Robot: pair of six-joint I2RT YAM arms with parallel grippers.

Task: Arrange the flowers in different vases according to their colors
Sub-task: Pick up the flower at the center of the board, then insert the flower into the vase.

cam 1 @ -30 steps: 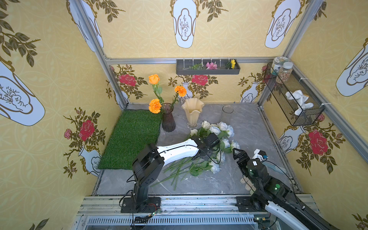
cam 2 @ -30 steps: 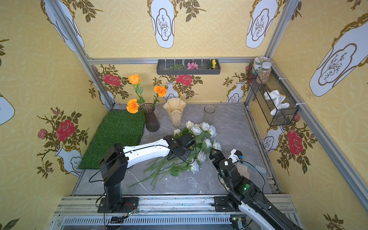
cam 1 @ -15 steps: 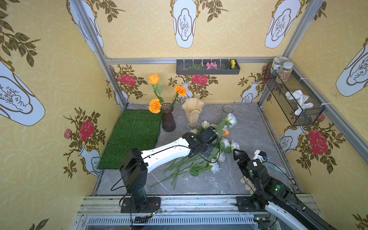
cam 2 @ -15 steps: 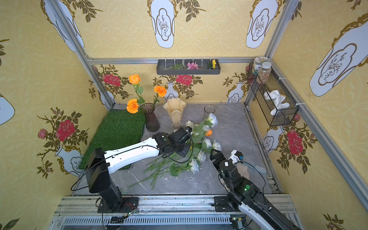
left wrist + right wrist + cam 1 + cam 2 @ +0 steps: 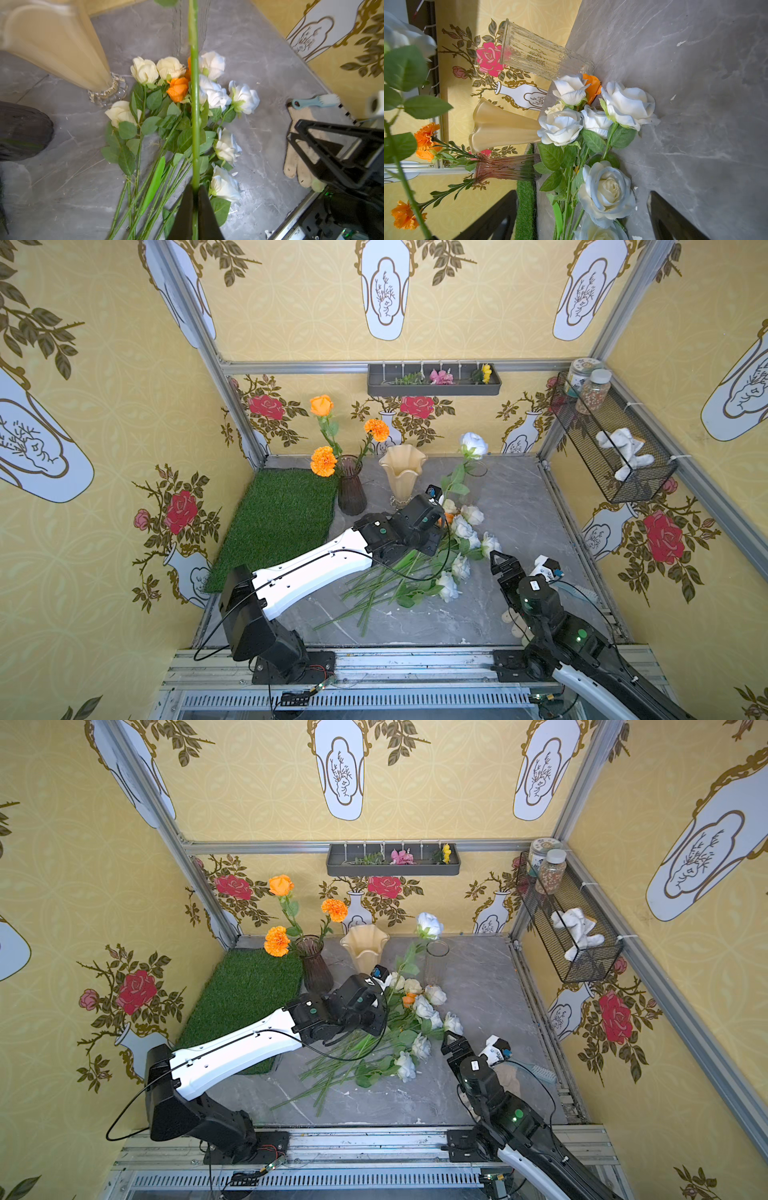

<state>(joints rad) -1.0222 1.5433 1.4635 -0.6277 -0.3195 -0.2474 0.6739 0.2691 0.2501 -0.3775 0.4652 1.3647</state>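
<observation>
Lifted out of the heap since a second ago, one white rose (image 5: pixel 473 444) is now standing clear of the table (image 5: pixel 519 506), and the left arm (image 5: pixel 316 568) has swung its elbow toward the left wall. Nearest the front, the right gripper (image 5: pixel 501 561) is hovering just beside the heap with its jaws spread wide and nothing between them. The remaining flowers (image 5: pixel 451 568) are lying on the grey surface, stems fanning toward the front left and heads toward the back right, with a small orange rose (image 5: pixel 178 89) lying among the white and cream ones. Over them the left arm is stretching diagonally from the front left, and the left gripper (image 5: pixel 195 188) is pinching the lifted rose's green stem low down, jaws closed tight on it. That stem is running steeply upward and leaning toward the back wall, its head sitting up near the clear glass cylinder (image 5: pixel 437 963). Farther back the cream ruffled vase (image 5: pixel 402 472) is standing upright, and the dark purple vase (image 5: pixel 351 493) beside it is holding three orange flowers (image 5: pixel 323 461).
</observation>
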